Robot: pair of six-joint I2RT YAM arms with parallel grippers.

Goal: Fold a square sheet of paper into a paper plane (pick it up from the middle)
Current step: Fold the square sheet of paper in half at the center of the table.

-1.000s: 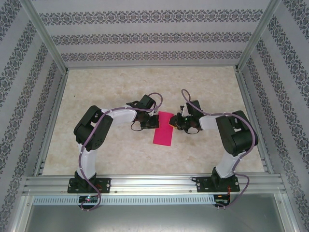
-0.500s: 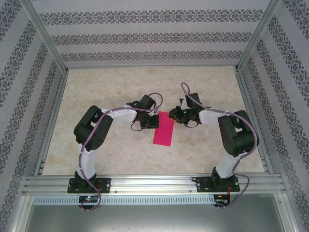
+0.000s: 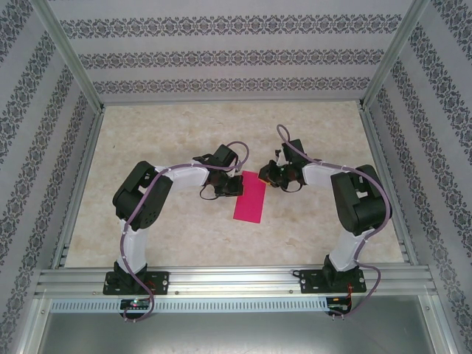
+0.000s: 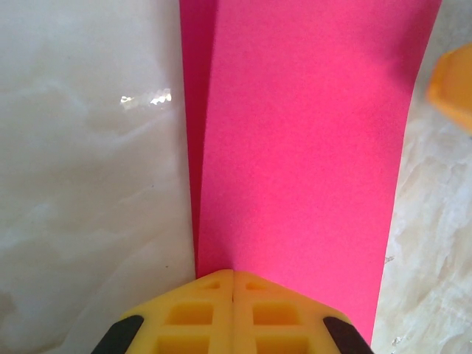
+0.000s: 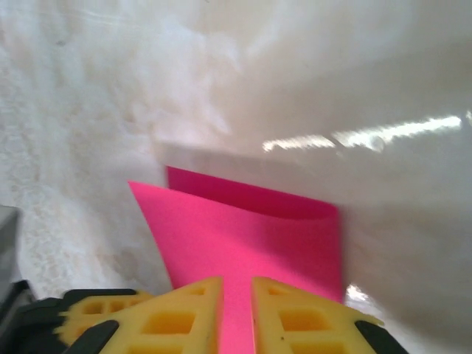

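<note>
The square sheet of paper, bright magenta-pink, lies folded in half on the marble tabletop as a narrow rectangle. In the left wrist view its two layers stretch ahead, the lower one peeking out on the left. My left gripper is shut, its yellow tips resting on the paper near its left long edge. My right gripper hovers at the sheet's far right corner. Its jaws stand a narrow gap apart, with pink paper showing below and between them. The top layer bows up slightly.
Patterned walls enclose the table on three sides. An aluminium rail runs along the near edge by the arm bases. An orange fingertip of the right gripper shows at the right edge of the left wrist view.
The right gripper has moved from the middle of the paper's right edge toward its far right corner. The left arm and the paper have stayed put.
</note>
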